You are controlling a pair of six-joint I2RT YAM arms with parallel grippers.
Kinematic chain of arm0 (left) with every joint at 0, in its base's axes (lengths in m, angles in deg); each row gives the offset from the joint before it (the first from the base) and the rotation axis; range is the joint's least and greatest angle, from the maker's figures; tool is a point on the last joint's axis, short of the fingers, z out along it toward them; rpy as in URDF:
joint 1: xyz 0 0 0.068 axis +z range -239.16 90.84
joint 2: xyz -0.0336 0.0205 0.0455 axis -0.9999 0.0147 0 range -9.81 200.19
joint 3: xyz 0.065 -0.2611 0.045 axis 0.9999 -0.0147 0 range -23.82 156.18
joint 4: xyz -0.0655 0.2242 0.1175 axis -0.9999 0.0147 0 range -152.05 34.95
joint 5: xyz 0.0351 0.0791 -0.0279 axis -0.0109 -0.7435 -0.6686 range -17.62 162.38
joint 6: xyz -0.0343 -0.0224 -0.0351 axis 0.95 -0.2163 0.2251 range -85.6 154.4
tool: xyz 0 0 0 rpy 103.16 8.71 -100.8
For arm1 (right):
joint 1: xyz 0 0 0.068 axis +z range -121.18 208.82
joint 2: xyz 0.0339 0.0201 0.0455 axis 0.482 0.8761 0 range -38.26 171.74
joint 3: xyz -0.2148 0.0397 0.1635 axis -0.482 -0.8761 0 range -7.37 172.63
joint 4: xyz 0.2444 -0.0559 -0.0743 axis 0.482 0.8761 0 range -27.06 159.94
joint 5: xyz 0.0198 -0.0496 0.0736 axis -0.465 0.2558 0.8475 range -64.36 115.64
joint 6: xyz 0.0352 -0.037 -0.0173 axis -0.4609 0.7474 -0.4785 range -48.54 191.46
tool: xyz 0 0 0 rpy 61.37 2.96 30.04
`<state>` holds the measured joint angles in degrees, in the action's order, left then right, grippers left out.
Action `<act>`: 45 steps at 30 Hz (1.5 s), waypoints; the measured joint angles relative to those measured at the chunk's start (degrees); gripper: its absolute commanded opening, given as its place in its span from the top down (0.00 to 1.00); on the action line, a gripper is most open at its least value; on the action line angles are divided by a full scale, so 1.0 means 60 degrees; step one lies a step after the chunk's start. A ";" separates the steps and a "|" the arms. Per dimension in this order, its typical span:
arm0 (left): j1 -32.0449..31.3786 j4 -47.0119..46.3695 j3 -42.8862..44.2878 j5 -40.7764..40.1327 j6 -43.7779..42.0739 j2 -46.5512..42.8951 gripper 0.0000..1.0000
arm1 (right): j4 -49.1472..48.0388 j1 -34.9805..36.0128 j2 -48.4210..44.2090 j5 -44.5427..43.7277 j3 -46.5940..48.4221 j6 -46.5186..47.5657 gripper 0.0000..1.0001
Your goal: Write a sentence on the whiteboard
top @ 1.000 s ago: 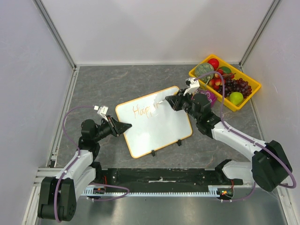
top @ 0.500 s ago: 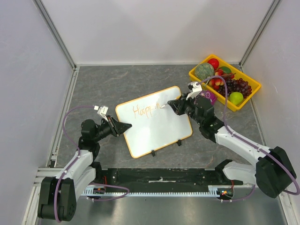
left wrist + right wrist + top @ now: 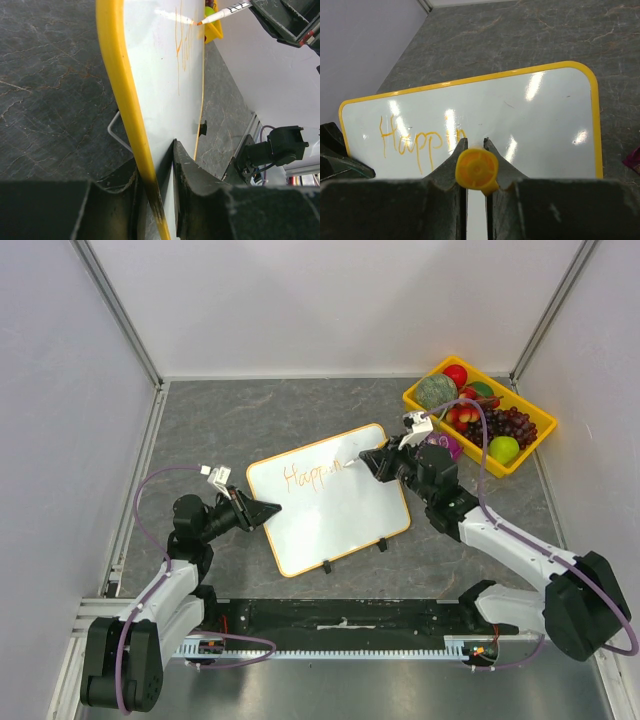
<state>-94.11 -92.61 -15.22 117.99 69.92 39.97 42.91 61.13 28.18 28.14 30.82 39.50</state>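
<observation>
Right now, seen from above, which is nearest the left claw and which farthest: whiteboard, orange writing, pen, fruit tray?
1. Whiteboard: the left gripper clamps its left edge.
2. Writing: on the board's upper left.
3. Pen: just right of the writing, held in the right gripper.
4. Fruit tray: far right corner.
</observation>
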 measured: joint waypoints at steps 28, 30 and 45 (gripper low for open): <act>0.0000 0.0007 0.0000 0.0000 0.0004 0.0000 0.98 | -0.0455 -0.0328 0.0576 -0.0171 0.0240 -0.0244 1.00; 0.0000 0.0007 0.0000 0.0000 0.0000 0.0000 0.98 | -0.0423 -0.0342 0.0579 -0.0182 0.0277 -0.0244 1.00; 0.0000 0.0007 0.0000 0.0004 0.0004 0.0000 0.98 | -0.0364 -0.0426 0.0812 0.0350 0.0597 -0.0244 1.00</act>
<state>-94.11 -92.57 -15.22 118.01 69.95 39.97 40.72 58.58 33.05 30.24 34.41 38.03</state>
